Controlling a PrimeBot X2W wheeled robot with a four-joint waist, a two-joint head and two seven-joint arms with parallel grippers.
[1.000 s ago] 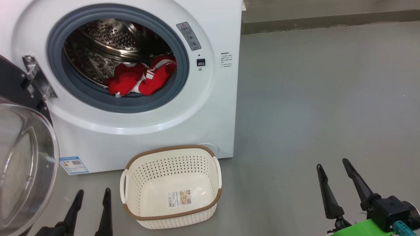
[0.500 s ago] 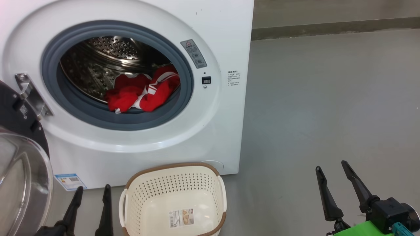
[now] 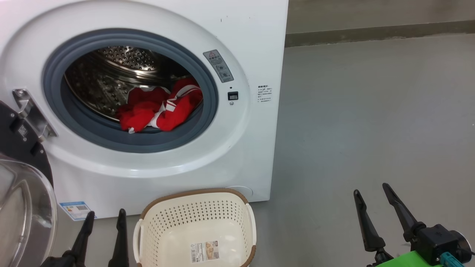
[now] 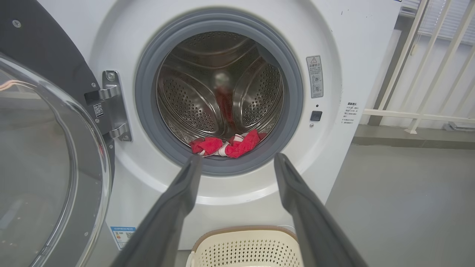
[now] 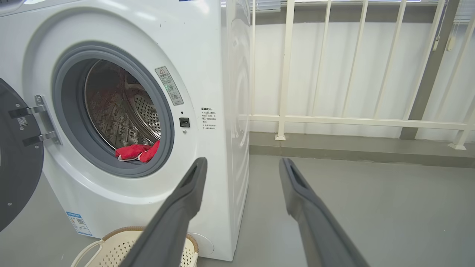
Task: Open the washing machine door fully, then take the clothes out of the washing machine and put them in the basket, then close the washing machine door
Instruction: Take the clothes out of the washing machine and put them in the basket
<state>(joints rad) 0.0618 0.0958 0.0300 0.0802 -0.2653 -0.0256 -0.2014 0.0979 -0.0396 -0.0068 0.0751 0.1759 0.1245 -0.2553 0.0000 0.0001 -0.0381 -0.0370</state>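
Observation:
The white washing machine (image 3: 256,44) stands with its door (image 3: 22,218) swung out to the left on its hinge, glass bowl facing me. Red clothes (image 3: 159,105) with white trim lie at the front of the steel drum, also seen as clothes (image 4: 226,146) and clothes (image 5: 136,152). The cream basket (image 3: 196,226) sits on the floor below the opening, holding no garments. My left gripper (image 3: 105,218) is open at the lower left, beside the basket. My right gripper (image 3: 371,189) is open at the lower right, over bare floor. Both are well short of the drum.
Grey floor (image 3: 371,111) stretches to the machine's right. A white railing (image 5: 352,120) and a low kerb run behind it. The open door (image 4: 44,155) takes up the space on the left. A blue label (image 3: 76,210) is on the machine's lower front.
The machine and basket have shifted down in the head picture and grown larger, so my base has rolled closer; the basket now sits lower in it. Both grippers hold open and almost still.

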